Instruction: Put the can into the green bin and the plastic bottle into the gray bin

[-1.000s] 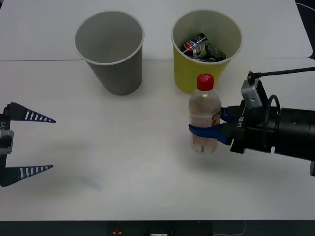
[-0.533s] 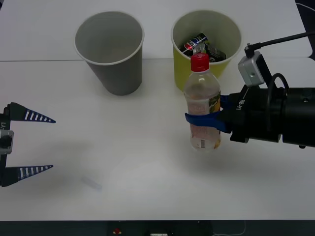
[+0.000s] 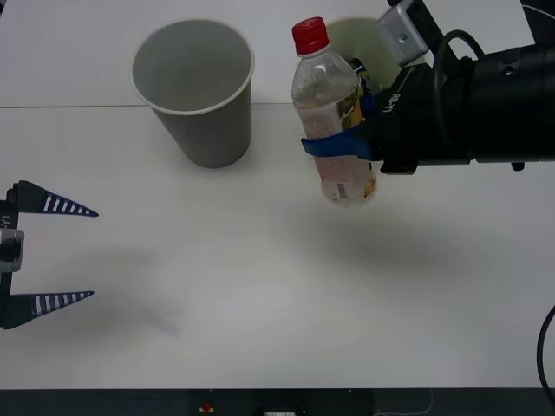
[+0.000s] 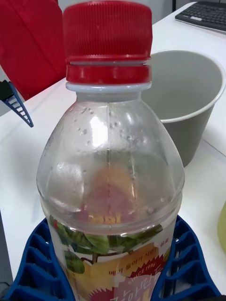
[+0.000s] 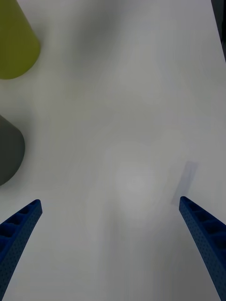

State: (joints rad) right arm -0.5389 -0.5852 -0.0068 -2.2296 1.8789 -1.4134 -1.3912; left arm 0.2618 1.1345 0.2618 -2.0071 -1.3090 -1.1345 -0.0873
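My right gripper (image 3: 334,147) is shut on the plastic bottle (image 3: 328,87), a clear bottle with a red cap (image 3: 310,36) and a yellow label. It holds the bottle upright in the air, clear of the table, in front of the green bin (image 3: 347,33) and to the right of the gray bin (image 3: 195,87). The can inside the green bin is hidden behind the bottle and arm. In the right wrist view the bottle (image 4: 110,164) stands between the blue fingers (image 4: 35,263), with the gray bin (image 4: 188,94) beyond. My left gripper (image 3: 91,253) rests open at the table's left edge.
The white table (image 3: 260,303) stretches bare between the two arms. In the left wrist view the green bin (image 5: 14,42) and gray bin (image 5: 8,150) stand far off beyond the open gripper (image 5: 110,235). A red object (image 4: 28,42) sits beyond the table's left end.
My right gripper has lifted the bottle off the table and carried it up and leftward, toward the bins. The left arm has not moved.
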